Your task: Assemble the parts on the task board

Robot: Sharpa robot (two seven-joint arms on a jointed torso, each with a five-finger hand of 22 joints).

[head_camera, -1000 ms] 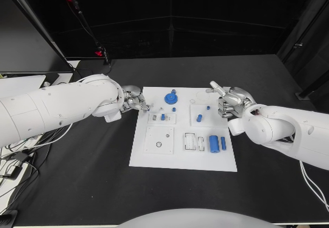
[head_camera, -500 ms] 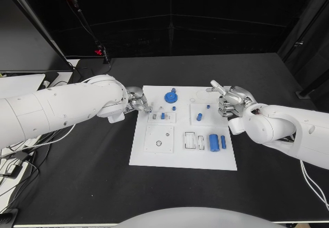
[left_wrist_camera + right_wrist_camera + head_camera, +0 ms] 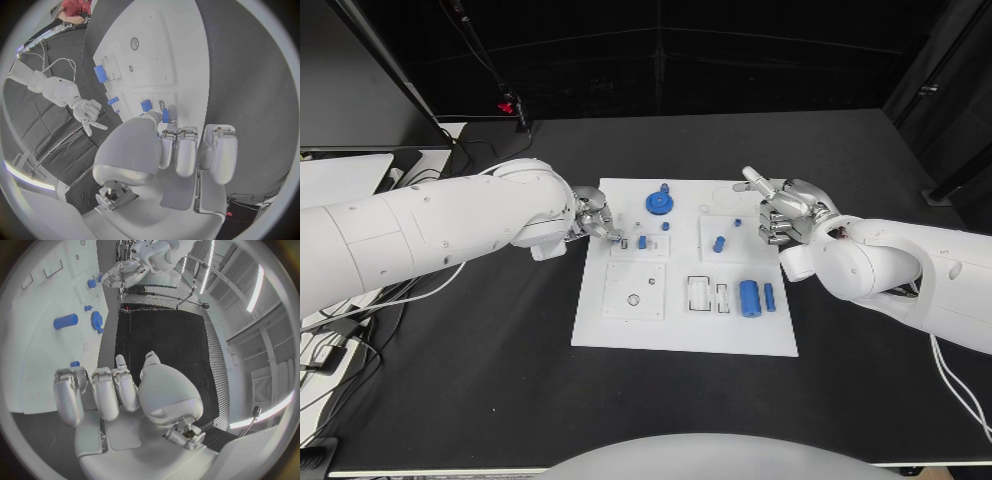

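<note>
Blue peg (image 3: 642,242), upper left of the white task board (image 3: 661,335), sits pinched in my left hand (image 3: 596,222); I lower it straight. My right hand (image 3: 783,215) hovers curled, holding nothing.

No writing, label, brand, number or sign can be read anywhere in these views. The task board (image 3: 687,335) at the centre of the head view carries only plain outlines and recesses, with no lettering that can be made out, and the blue parts (image 3: 750,299) on it bear no legible marks.
</note>
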